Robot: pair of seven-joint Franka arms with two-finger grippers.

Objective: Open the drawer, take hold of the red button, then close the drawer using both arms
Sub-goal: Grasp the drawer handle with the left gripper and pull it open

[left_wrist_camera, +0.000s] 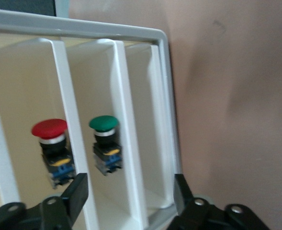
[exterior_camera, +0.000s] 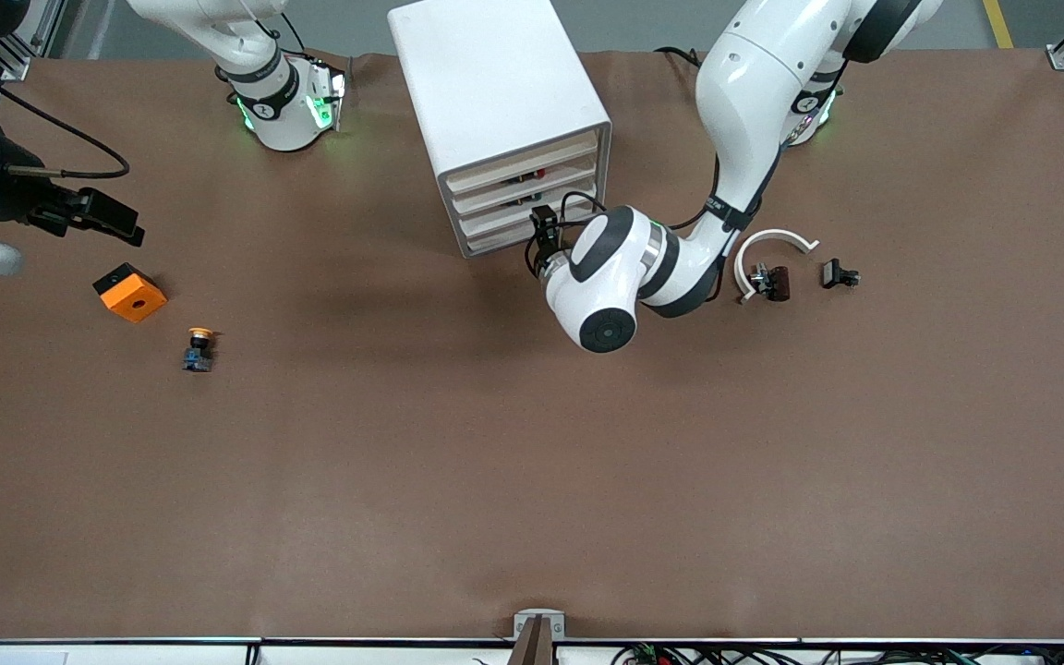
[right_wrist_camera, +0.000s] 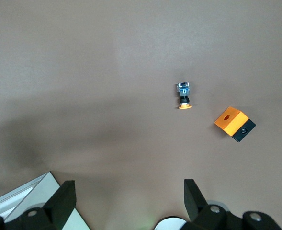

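The white cabinet [exterior_camera: 486,83] stands at the table's back middle with all four drawers pushed in. The red-capped button [left_wrist_camera: 50,130] stands inside one of the upper drawers [left_wrist_camera: 21,81]. It shows as a red speck in the front view [exterior_camera: 542,172]. My left gripper [exterior_camera: 543,231] is open right in front of the drawer fronts. In the left wrist view [left_wrist_camera: 129,191] its fingers [left_wrist_camera: 76,191] straddle two drawer lips and hold nothing. My right gripper [exterior_camera: 112,217] is open and empty, up over the right arm's end of the table; it also shows in the right wrist view [right_wrist_camera: 129,199].
A green-capped button [left_wrist_camera: 104,124] stands in the drawer beside the red one. A yellow-capped button [exterior_camera: 199,349] and an orange box [exterior_camera: 130,292] lie toward the right arm's end. A white curved piece [exterior_camera: 772,245] and small dark parts [exterior_camera: 840,274] lie toward the left arm's end.
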